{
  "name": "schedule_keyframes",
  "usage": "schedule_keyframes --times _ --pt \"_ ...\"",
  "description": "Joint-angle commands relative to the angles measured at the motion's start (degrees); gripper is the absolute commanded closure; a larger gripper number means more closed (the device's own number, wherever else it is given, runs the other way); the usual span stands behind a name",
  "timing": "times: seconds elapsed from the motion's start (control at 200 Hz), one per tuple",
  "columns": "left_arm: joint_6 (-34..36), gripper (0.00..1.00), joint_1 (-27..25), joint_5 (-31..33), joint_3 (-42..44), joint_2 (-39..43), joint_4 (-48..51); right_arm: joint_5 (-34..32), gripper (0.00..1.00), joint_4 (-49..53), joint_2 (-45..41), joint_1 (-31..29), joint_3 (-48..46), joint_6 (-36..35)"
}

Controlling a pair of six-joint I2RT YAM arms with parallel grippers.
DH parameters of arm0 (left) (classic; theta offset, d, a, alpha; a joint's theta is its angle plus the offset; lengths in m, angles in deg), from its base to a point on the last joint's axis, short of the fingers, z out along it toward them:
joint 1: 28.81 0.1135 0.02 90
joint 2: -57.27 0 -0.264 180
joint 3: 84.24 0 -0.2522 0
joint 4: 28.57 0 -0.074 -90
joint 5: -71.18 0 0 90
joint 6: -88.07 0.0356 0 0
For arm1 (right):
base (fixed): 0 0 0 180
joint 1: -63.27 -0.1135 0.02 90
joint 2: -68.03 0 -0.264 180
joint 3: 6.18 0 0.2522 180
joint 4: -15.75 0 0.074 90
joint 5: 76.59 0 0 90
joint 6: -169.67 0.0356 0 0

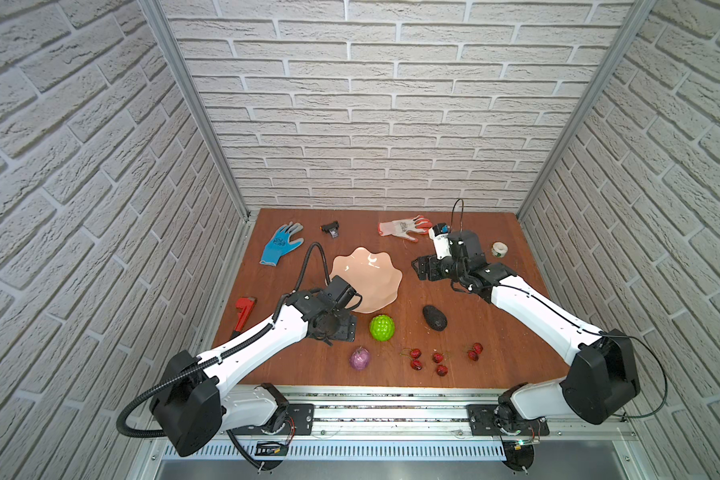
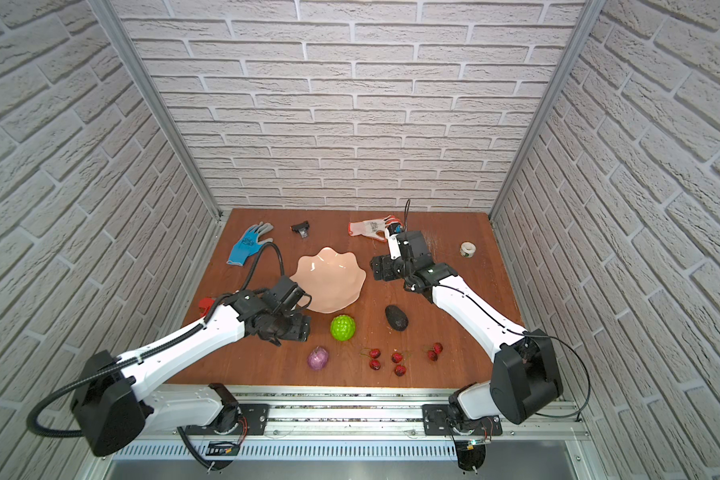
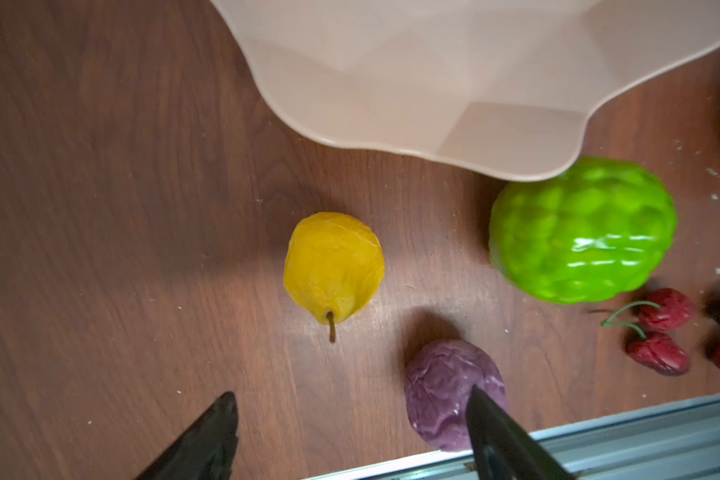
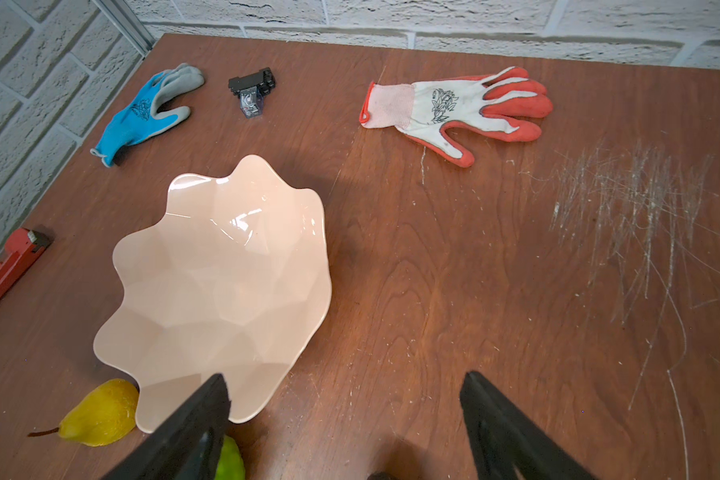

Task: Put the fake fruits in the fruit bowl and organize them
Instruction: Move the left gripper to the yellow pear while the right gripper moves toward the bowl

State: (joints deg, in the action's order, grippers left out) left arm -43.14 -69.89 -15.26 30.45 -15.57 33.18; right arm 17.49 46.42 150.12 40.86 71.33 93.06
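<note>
Left gripper point(image 3: 352, 395) is hanging over the table point(image 1: 495, 316) at the near-left edge of the fruit bowl point(image 1: 371, 274), its jaws spread apart and nothing between them. One black finger point(image 3: 504, 436) is overlapping the purple fruit point(image 3: 441, 390) in the left wrist view; contact cannot be told.

The yellow pear point(image 3: 333, 266) is lying on the wood just beside the bowl's rim, its stem pointing toward that gripper. The left arm is hiding it in both top views.

Right gripper point(image 4: 346, 377) is hovering to the right of the bowl, also released, its jaws wide and empty.

The bowl is sitting mid-table with no fruit in it. The bumpy green ball point(image 1: 382, 328) is resting just beside its near rim. The dark avocado point(image 1: 434, 318) is lying to the right of the ball, apart from it. The red berries point(image 1: 437, 357) are lying scattered along the near edge, right of the purple fruit.

A blue glove point(image 1: 279, 245), a small black part point(image 1: 330, 228) and an orange-white glove point(image 1: 402, 227) are lying along the back. A tape roll point(image 1: 499, 249) is sitting far right and a red wrench point(image 1: 244, 309) at the left edge.
</note>
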Motion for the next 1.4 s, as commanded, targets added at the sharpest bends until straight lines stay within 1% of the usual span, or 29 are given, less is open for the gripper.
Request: schedule_keyframes --times 0.0,0.115,0.19,0.295,0.41,0.51,0.73,1.17,1.275,1.395 --pt "-1.01 0.14 -0.32 1.34 0.84 -1.77 -0.75 1.28 0.12 -3.06 -0.61 -0.61 0.48 1.11" --pt "0.58 0.14 0.02 1.39 0.71 -5.04 -2.55 1.53 0.12 -3.92 -0.27 -0.65 -0.11 1.73" --pt "1.9 0.16 0.47 0.5 0.82 -7.27 -4.1 1.98 0.13 -4.07 0.26 -0.7 0.05 2.09" --pt "3.3 0.16 1.27 0.27 1.26 -9.26 -5.8 2.39 0.13 -4.16 0.84 -0.96 0.33 2.31" --pt "4.36 0.17 2.87 -0.13 2.34 -9.83 -8.81 2.25 0.13 -4.38 1.09 -1.05 0.28 2.39" --pt "5.53 0.2 4.59 -1.34 2.93 -10.9 -11.27 2.38 0.14 -4.51 1.49 -1.23 0.37 2.69" --pt "6.2 0.22 4.61 -3.09 3.6 -12.32 -13.8 2.59 0.14 -3.98 1.89 -1.32 0.69 2.66" --pt "6.19 0.27 4.69 -1.85 6.08 -12.98 -16.43 3.36 0.19 -3.45 3.03 -1.4 1.67 3.53" --pt "6.58 0.27 4.69 -1.42 6.07 -13.37 -16.78 3.2 0.19 -3.52 2.64 -1.4 1.53 3.71" --pt "6.85 0.23 4.73 -0.84 5.93 -13.8 -17.56 3.14 0.2 -3.17 2.43 -1.4 1.32 3.73"
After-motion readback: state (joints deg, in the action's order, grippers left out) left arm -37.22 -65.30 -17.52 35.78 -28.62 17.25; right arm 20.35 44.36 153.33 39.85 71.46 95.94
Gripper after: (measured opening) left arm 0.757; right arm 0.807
